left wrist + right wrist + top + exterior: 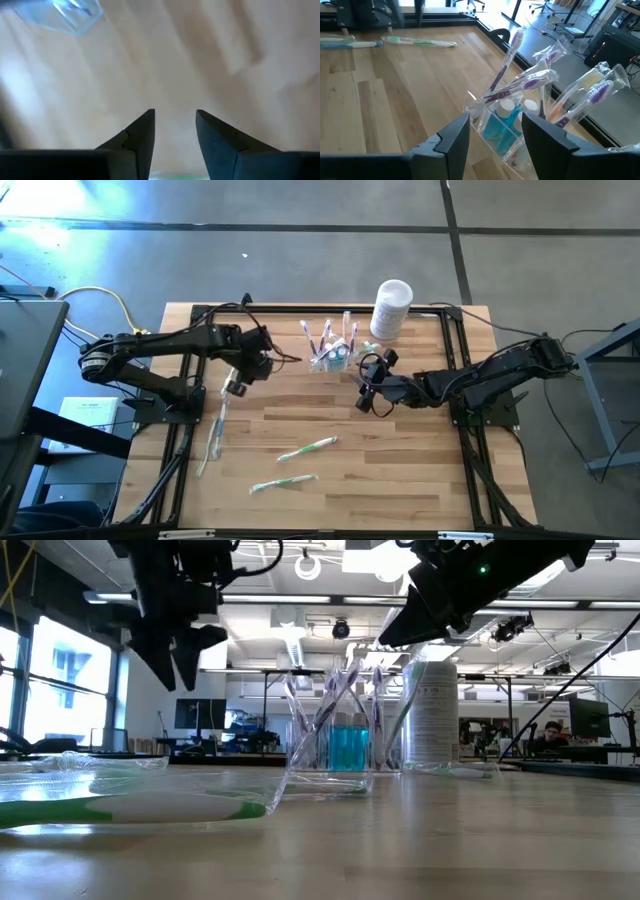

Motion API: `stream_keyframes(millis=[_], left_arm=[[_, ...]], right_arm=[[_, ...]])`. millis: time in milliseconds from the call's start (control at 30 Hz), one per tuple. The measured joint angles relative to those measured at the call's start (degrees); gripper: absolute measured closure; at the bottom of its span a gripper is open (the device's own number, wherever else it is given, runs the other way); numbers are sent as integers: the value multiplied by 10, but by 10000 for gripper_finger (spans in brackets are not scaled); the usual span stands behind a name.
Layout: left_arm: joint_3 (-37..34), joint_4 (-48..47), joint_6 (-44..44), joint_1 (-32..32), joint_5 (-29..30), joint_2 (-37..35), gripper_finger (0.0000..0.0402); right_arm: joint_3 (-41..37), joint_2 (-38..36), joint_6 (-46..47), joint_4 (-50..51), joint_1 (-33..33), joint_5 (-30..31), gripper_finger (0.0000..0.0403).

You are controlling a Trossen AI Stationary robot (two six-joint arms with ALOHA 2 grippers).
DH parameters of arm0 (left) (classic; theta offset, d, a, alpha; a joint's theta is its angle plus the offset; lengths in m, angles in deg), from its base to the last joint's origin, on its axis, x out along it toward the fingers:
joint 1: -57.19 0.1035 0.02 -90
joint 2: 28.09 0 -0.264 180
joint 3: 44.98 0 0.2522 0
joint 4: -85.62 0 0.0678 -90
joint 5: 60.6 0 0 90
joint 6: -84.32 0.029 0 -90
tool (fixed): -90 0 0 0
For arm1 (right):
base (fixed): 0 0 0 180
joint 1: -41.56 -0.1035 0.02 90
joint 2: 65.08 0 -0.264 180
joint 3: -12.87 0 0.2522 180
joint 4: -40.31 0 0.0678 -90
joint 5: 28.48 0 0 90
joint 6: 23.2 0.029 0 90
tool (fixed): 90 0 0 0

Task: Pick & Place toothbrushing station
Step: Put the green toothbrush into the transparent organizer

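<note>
The toothbrushing station (pixel 332 354) is a clear holder with several wrapped purple toothbrushes and small blue bottles. It stands on its base at the table's far middle, and also shows in the low view (pixel 335 752). My right gripper (pixel 363 383) is open and empty, just right of and nearer than the station. In its wrist view (pixel 496 117) the station (pixel 506 125) shows beyond the gap between the fingers. My left gripper (pixel 233 388) is open and empty, pointing down above the table left of the station (pixel 175 120).
A white cylindrical container (pixel 391 308) stands at the far edge, right of the station. A wrapped toothbrush (pixel 212 435) lies below my left gripper. Two more wrapped green toothbrushes (pixel 307 448) (pixel 283 482) lie toward the near middle. Black frame rails (pixel 455 350) border the table.
</note>
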Motion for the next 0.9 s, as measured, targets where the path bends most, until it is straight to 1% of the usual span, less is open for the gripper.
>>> stream_keyframes(millis=[100, 167, 200, 300, 400, 467, 500, 567, 633, 700, 767, 833, 900], left_arm=[[0, 10, 144, 0, 68, 0, 265], [0, 28, 233, 0, 97, 0, 265], [0, 39, 260, 0, 109, 0, 265], [0, 95, 295, 0, 152, 0, 265], [0, 140, 329, 0, 229, 0, 265], [0, 145, 356, 1, 244, 0, 265], [0, 135, 376, 1, 241, 0, 265], [0, 88, 442, 1, 242, 0, 265], [0, 34, 481, 5, 269, 5, 265], [0, -10, 469, 12, 312, 21, 265], [0, -88, 450, 21, 337, 33, 265], [0, -158, 427, 23, 339, 40, 265], [0, -207, 408, 23, 321, 54, 265]], right_arm=[[0, 0, 2, 7, 0, -1, 230], [0, 0, 6, 13, 0, -1, 230], [0, 0, 7, 16, 0, -2, 230], [0, 0, 7, 23, 0, -2, 230], [0, 0, 7, 24, 0, -2, 230], [0, 0, 7, 24, 0, -2, 230], [0, 0, 7, 24, 0, -2, 230], [0, 0, 7, 24, 0, -2, 230], [0, 0, 7, 24, 0, -2, 230], [0, 0, 7, 24, 0, -2, 230], [0, 0, 7, 24, 0, -3, 230], [0, 0, 7, 24, 0, -3, 230], [0, 0, 11, 24, 0, -3, 230]])
